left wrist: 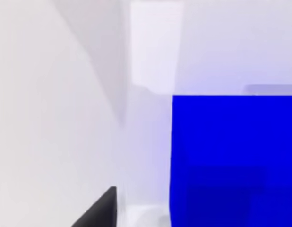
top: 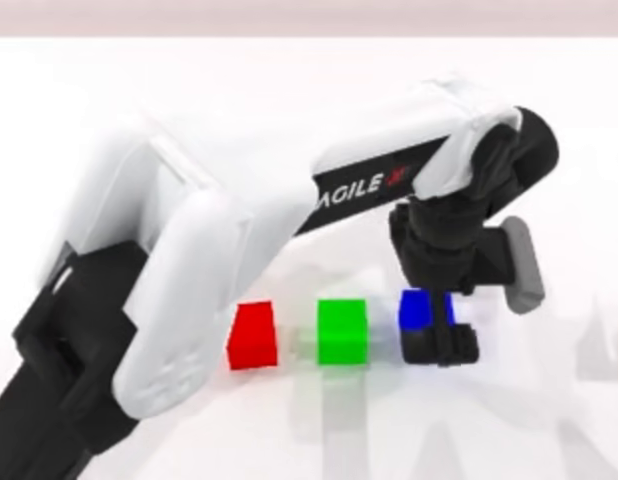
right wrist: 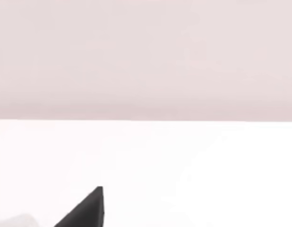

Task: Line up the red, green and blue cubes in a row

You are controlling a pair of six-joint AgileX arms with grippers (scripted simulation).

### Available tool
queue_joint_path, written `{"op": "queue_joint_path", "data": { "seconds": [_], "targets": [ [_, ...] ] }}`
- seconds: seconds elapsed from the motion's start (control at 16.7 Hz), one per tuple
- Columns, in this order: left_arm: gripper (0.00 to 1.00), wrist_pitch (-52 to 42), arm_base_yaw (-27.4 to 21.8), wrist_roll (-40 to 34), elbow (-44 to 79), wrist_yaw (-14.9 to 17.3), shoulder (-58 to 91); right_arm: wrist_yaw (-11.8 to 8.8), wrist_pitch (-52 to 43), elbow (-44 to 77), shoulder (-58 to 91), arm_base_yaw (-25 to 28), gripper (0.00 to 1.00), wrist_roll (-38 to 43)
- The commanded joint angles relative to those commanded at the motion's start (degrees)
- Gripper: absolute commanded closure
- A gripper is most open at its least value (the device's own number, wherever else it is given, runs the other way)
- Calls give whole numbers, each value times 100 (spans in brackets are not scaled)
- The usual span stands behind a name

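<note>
The red cube [top: 252, 336], green cube [top: 343, 331] and blue cube [top: 422, 308] stand in a left-to-right row on the white table, with small gaps between them. My left arm reaches across from the left, and its gripper [top: 441, 344] hangs right over the blue cube, hiding part of it. In the left wrist view the blue cube [left wrist: 233, 161] fills one side, and one dark finger [left wrist: 99, 210] stands clear of it with a strip of table between, so the gripper is open. My right arm is outside the top view; its wrist view shows one finger [right wrist: 89, 209] over bare table.
The left arm's white links [top: 189, 260] cover much of the table's left half, and its dark wrist [top: 459, 230] sits above the blue cube. The white table [top: 549, 420] extends past the row on the right and in front.
</note>
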Motion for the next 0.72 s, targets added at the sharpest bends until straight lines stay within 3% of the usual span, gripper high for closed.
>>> {"op": "queue_joint_path", "data": {
  "seconds": [0.42, 0.72],
  "targets": [
    [0, -98, 8, 13, 100, -1, 15, 0, 0, 0, 0, 0, 0, 0],
    [0, -1201, 83, 3, 1246, 1, 63, 0, 0, 0, 0, 0, 0, 0]
  ]
}}
